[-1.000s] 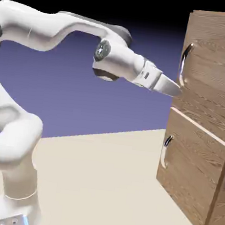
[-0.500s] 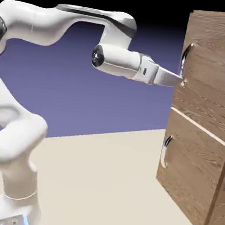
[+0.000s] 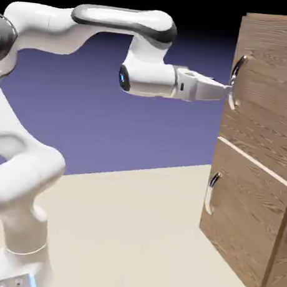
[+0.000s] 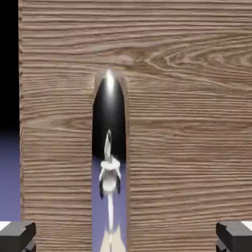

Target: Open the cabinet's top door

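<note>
Beige table [image 3: 129,232] under plain blue-violet backdrop [image 3: 141,133], w/ black above.

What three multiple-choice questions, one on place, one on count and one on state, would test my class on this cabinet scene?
1. Where is the pincer?
A. at the upper door's handle
B. at the lower handle
C. on the table

2. How many silver handles does the cabinet show?
A. one
B. two
C. four

3. How do the pincer's jaws stand?
A. open
B. shut on a cube
C. shut on nothing

Key:
1 A, the pincer is level with the long handle of the top door.
2 B, the cabinet also has a short handle.
3 A, the fingertips sit far apart in the hand view.
</note>
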Robot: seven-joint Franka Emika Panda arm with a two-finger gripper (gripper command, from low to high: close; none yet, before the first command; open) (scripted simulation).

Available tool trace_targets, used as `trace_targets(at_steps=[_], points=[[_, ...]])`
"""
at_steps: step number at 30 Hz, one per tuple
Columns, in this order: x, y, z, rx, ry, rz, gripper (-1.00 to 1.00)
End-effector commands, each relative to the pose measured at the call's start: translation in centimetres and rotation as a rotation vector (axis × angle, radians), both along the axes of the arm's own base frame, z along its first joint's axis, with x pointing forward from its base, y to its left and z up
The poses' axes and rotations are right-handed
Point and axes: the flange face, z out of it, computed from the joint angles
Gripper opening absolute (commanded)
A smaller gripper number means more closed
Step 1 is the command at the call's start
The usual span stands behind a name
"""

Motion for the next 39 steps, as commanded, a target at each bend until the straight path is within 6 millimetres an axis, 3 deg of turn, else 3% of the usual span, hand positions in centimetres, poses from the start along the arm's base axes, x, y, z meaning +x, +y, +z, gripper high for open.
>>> trace_targets(at_steps=[1,6,7,8,24,39], points=[[0.0,0.0,0.0,0.000,0.000,0.000,0.00],[4.9,-0.3,0.0,-0.001,0.000,0.000,0.00],[5.0,-0.3,0.0,0.000,0.000,0.000,0.00],[5.0,-0.3,0.0,0.000,0.000,0.000,-1.00],[2.4,-1.6,0.0,0.000,0.000,0.094,-1.00],[-3.8,-6.2,0.0,0.000,0.000,0.338,-1.00]])
